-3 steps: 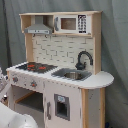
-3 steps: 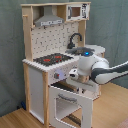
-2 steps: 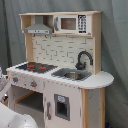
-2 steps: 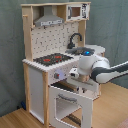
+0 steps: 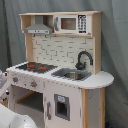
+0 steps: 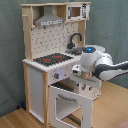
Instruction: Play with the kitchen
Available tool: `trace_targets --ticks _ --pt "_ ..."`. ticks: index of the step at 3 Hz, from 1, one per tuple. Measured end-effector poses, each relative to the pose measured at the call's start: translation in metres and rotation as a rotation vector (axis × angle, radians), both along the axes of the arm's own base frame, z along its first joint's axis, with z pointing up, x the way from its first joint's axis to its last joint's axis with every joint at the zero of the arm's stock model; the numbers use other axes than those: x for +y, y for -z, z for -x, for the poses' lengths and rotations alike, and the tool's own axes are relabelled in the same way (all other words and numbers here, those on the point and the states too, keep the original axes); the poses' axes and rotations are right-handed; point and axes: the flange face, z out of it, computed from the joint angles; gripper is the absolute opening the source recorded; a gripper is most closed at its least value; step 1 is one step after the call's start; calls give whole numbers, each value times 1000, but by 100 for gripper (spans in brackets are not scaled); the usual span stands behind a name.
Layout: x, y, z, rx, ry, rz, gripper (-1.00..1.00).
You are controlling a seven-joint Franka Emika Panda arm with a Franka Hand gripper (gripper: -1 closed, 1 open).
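Since the earlier pictures the gripper has opened fully and the arm has shifted only slightly; the arm (image 6: 102,65) stays beside the kitchen (image 6: 55,60) front. In the second exterior view the oven door (image 6: 70,102) hangs open, tilted outward below the hob (image 6: 52,59). In the first exterior view the kitchen fills the middle, faucet (image 5: 84,59) upright behind the sink (image 5: 72,75).
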Motion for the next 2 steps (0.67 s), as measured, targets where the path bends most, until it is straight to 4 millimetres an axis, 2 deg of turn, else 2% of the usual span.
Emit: trace_targets --ticks 2 --pt "-17 -14 6 -52 37 147 100"
